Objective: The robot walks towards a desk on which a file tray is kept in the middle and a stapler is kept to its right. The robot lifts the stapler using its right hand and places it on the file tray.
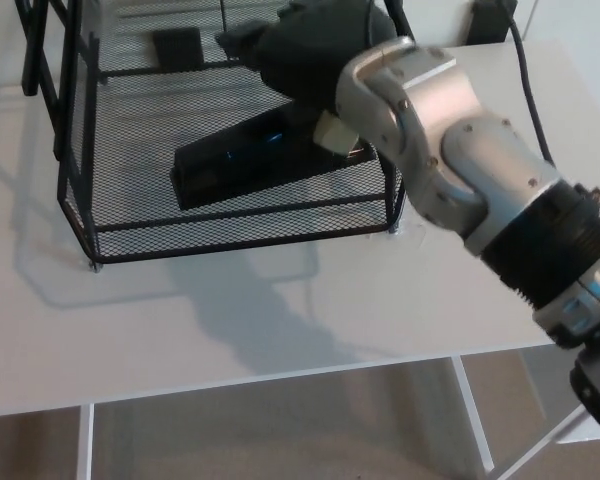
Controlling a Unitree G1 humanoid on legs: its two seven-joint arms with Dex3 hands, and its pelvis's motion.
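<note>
One black stapler (235, 160) lies flat on mesh floor of black wire file tray (230, 228), slanting, left end toward tray's front-left, right end hidden under robot's wrist. Right hand (310, 50) over stapler's hidden end, inside tray. Hand seen from back, spread open, not gripping stapler. Silver forearm (450, 160) crosses tray's front-right corner. Tray stands on white counter (180, 320). Left hand out of view.
</note>
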